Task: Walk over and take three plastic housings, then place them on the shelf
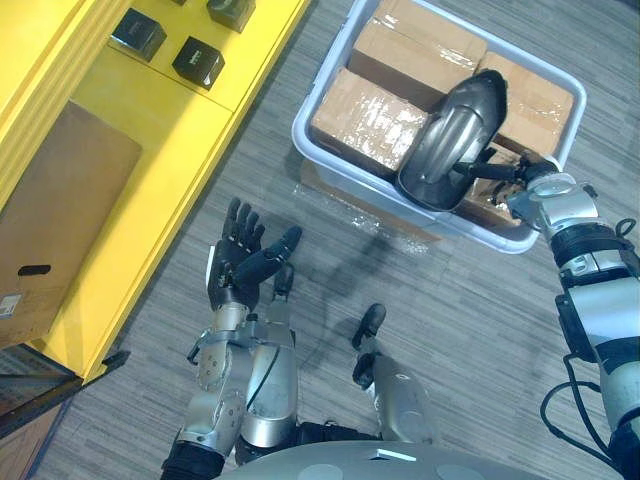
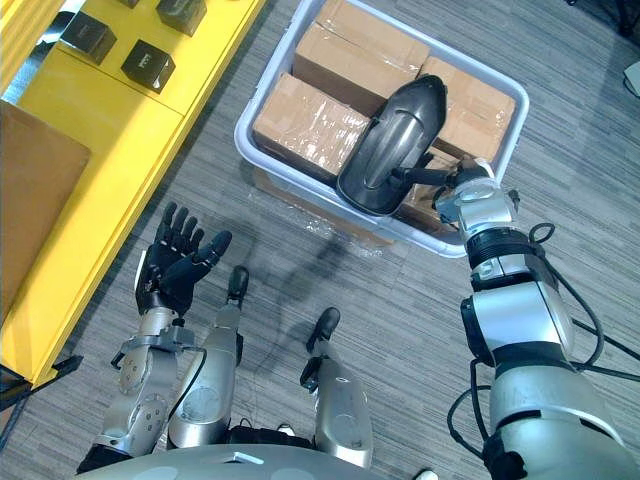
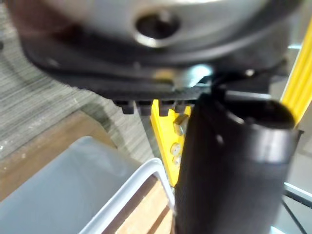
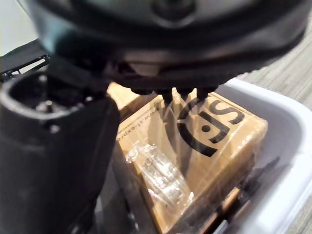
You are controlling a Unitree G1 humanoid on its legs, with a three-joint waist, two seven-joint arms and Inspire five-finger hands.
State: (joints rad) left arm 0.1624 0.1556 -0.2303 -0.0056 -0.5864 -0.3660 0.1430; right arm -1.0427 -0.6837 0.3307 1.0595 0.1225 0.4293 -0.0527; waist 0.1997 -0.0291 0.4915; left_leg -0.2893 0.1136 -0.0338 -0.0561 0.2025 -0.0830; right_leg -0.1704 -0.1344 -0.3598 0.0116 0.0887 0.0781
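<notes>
Plastic housing (image 1: 455, 140), a dark curved shell, lying tilted in a pale bin (image 1: 340, 168) on the floor (image 1: 450, 320). The right robot hand (image 1: 522, 172) is open beside its lower edge. An edge grip would suit the shell's shape, which gives the fingers a thin rim to close on and would let the shell clear the bin wall. The bin holds cardboard boxes (image 1: 365, 115) wrapped in clear film, and the plastic housing appears to rest on them.

The left robot hand (image 1: 243, 255) is held palm up with its fingers spread wide and nothing in it. It sits low beside the yellow shelf (image 1: 170, 130), probably ready to receive or steady a part. The shelf carries small black boxes (image 1: 197, 62) and a flat brown board (image 1: 60, 210).

Most of the right fingers are hidden behind the shell, so how far they wrap round it is not clear. No further housings can be made out in the bin. The right wrist view shows a wrapped box close up. A dark mass beside it may be the shell or the thumb.
</notes>
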